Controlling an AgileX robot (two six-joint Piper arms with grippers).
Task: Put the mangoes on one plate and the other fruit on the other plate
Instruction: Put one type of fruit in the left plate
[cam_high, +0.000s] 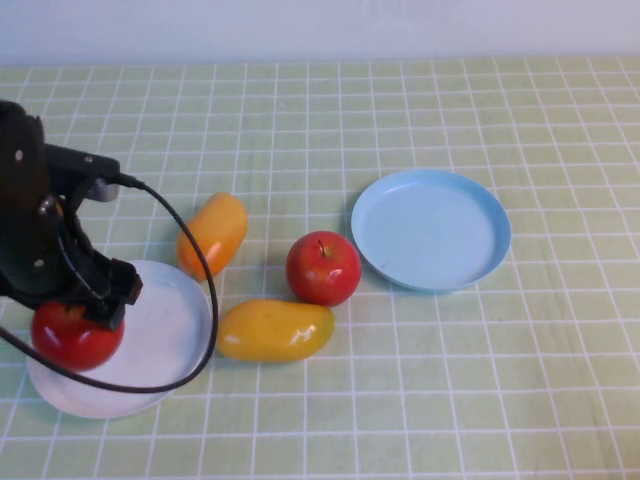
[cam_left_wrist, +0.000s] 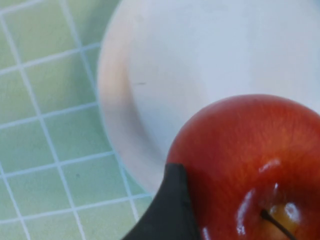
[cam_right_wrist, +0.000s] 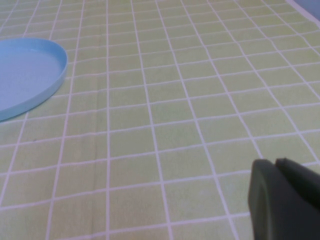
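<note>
Left hand clamps an apple over the white plate's nine o'clock rim; released there, it could roll onto the surface. Right hand: parked beyond the blue plate, shut on nothing.

apple held above left plate | mangoes centre | other plate right

Looks like a staged test setup, not a real kitchen: tabletop covered edge to edge by a light green checked cloth with a white grid, plain pale wall along the far edge. Only fruit and plates laid out, no other household clutter. Black robot arm with trailing cable over the left side.
</note>
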